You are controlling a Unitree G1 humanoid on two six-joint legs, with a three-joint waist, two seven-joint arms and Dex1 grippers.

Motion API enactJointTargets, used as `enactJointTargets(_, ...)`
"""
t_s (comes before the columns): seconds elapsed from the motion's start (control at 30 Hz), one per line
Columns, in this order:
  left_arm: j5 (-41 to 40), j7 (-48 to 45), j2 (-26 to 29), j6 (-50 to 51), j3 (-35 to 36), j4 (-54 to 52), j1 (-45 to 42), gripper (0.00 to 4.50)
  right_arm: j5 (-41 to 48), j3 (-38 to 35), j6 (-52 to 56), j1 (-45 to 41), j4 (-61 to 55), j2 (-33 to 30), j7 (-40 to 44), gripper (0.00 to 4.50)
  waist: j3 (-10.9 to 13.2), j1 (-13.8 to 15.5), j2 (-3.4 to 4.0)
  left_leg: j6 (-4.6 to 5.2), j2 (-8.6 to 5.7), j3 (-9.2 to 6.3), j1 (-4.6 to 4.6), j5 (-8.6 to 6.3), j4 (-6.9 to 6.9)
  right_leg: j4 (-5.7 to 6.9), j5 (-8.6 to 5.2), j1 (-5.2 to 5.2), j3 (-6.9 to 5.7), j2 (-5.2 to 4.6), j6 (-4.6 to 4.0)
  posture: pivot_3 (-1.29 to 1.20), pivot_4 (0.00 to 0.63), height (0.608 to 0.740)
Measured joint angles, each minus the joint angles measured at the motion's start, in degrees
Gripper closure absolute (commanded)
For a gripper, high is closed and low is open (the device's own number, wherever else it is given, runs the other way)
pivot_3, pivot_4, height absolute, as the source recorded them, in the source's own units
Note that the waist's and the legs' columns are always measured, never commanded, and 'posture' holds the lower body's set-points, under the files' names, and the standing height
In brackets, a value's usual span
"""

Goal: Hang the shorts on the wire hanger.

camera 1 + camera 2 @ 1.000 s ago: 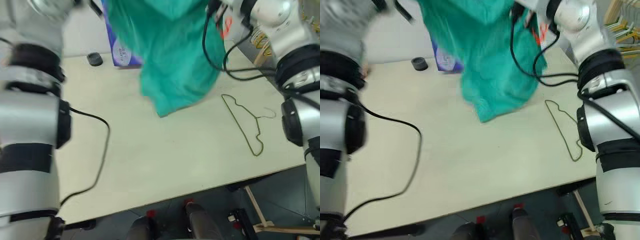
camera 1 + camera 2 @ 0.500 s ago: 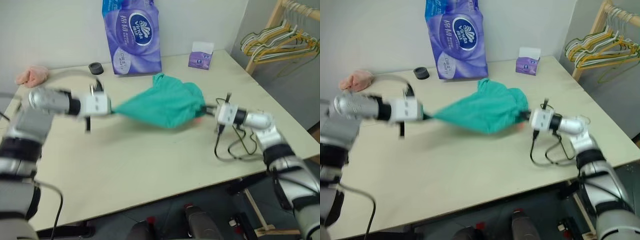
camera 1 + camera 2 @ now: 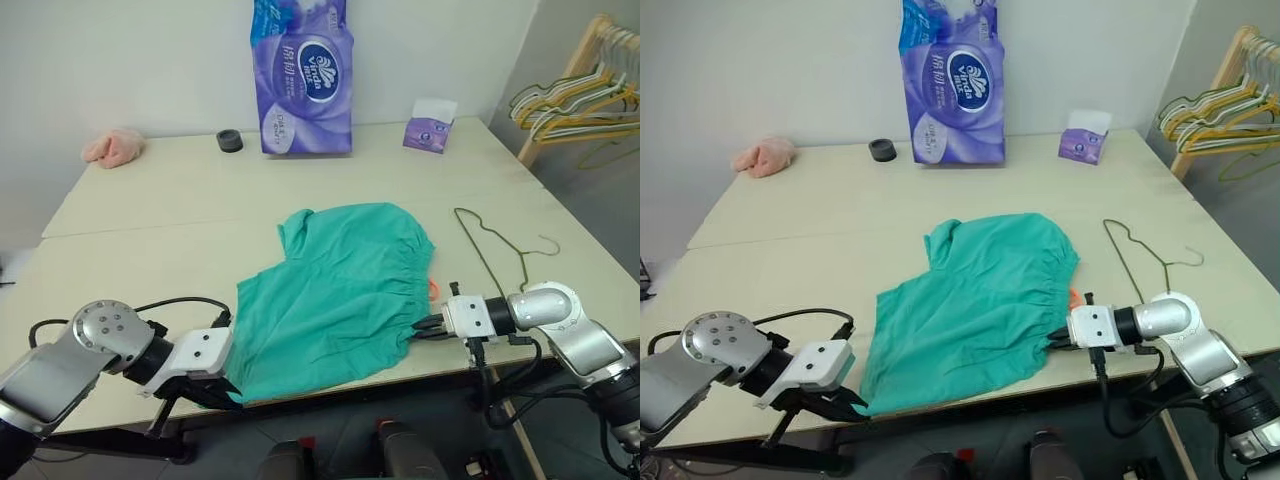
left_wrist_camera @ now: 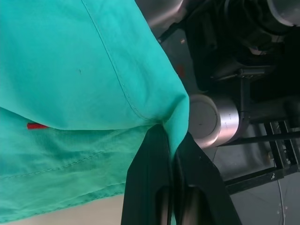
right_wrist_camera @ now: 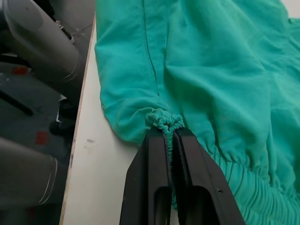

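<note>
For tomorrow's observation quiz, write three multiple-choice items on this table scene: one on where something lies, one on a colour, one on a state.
1. Where does the hanger lie?
A. on the table, beside the shorts
B. under the shorts
C. on the floor

2. What colour is the tall pack at the table's far edge?
A. yellow
B. purple
C. black

3. How is the right end effector?
A. open above the table
B. shut on the hanger
C. shut on the shorts

Answers: 1 A, the wire lies bare on the tabletop clear of the cloth; 2 B, its wrapper is purple; 3 C, its fingers pinch the gathered waistband.
</note>
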Motion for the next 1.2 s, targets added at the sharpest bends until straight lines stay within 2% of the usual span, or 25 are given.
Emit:
enactJointTargets(0.27, -0.5, -0.9, -0.2, 0.8, 0.0, -0.3, 0.8, 4.45, -1.0, -1.6, -0.4, -1.9, 3.7, -2.0, 2.7, 4.50, 0.0, 0.4, 0.00, 0.00, 0.01, 0.01, 0.00, 0.00, -0.01, 0.01, 0.05, -0.02, 0.00, 0.01, -0.09, -0.14, 0.089, 0.740)
enactJointTargets(0.4, -1.8, 0.8, -3.8, 2.1, 0.4, -0.7, 0.0, 4.45, -0.5, -2.2, 1.6, -1.9, 2.7, -2.1, 3.8, 4.50, 0.0, 0.5, 0.00, 0.00, 0.01, 0.02, -0.01, 0.00, -0.01, 0.01, 0.05, -0.02, 0.01, 0.01, -0.08, -0.14, 0.089, 0.740)
enactJointTargets(0.43, -3.5, 1.4, -5.0, 4.0, 0.7, -1.2, -0.5, 4.49, -0.3, -2.3, 2.4, -1.9, 1.8, -2.0, 3.8, 4.23, 0.0, 0.5, 0.00, 0.00, 0.01, 0.01, -0.02, 0.00, 0.00, 0.02, 0.04, -0.02, 0.01, 0.01, -0.07, -0.14, 0.090, 0.740)
enactJointTargets(0.53, -5.8, 2.0, -5.7, 6.9, 1.7, -2.8, -1.0, 3.85, 0.5, -2.7, 3.6, -1.9, -0.2, -1.6, 3.8, 3.39, 0.0, 0.5, -0.01, 0.00, 0.02, 0.00, -0.01, 0.00, -0.01, 0.02, 0.04, -0.02, 0.01, 0.01, -0.06, -0.14, 0.092, 0.740)
enactJointTargets(0.63, -6.6, 1.6, -5.5, 8.3, 2.1, -3.4, -0.3, 2.95, 0.6, -3.2, 4.4, -1.1, -2.1, -2.4, 4.7, 2.35, 0.0, 0.5, -0.01, -0.01, 0.02, -0.01, -0.01, -0.01, -0.02, 0.01, 0.04, -0.02, 0.00, 0.01, -0.07, -0.14, 0.092, 0.740)
enactJointTargets(0.8, -7.0, -0.6, -4.9, 6.9, 2.9, -3.6, 2.6, 1.40, 2.6, -4.4, 7.7, 1.3, -7.0, -7.1, 8.1, 0.58, 0.0, 0.5, -0.01, -0.01, 0.03, -0.02, -0.01, -0.01, -0.02, -0.02, 0.00, -0.02, -0.02, 0.00, -0.03, -0.16, 0.094, 0.740)
enactJointTargets(0.87, -7.1, -2.1, -4.7, 5.4, 3.7, -3.2, 4.0, 0.84, 4.4, -6.1, 9.6, 2.2, -9.0, -8.0, 8.2, 0.01, 0.0, 0.5, -0.01, -0.01, 0.03, -0.02, -0.01, -0.01, -0.02, -0.02, -0.04, -0.02, -0.02, 0.00, 0.01, -0.16, 0.094, 0.740)
enactJointTargets(1.0, -9.2, -3.8, -5.6, 3.7, 6.9, -0.2, 4.5, 0.84, 12.4, -12.8, 19.3, 4.0, -12.1, -7.9, 5.4, 0.01, 0.0, 0.5, -0.02, -0.02, 0.04, -0.03, -0.01, -0.01, -0.02, -0.03, -0.05, -0.02, -0.02, -0.01, -0.01, -0.17, 0.094, 0.740)
enactJointTargets(1.1, -12.7, -1.4, -10.8, 5.2, 9.3, 3.4, -1.2, 0.84, 16.5, -19.8, 26.0, 3.1, -9.8, -3.1, -3.0, 0.01, 0.0, 0.8, -0.14, -0.02, 0.04, -0.08, -0.03, -0.01, 0.00, -0.05, -0.03, 0.02, -0.07, -0.02, 0.02, -0.17, 0.096, 0.740)
enactJointTargets(1.2, -15.5, 4.9, -17.3, 8.4, 11.4, 7.2, -9.6, 0.84, 16.2, -25.8, 29.3, 2.8, -5.0, 1.5, -13.6, 0.01, 0.0, 1.1, -0.18, -0.02, -0.04, -0.09, -0.09, -0.01, 0.03, -0.06, 0.12, 0.02, -0.07, -0.05, -0.15, -0.18, 0.098, 0.740)
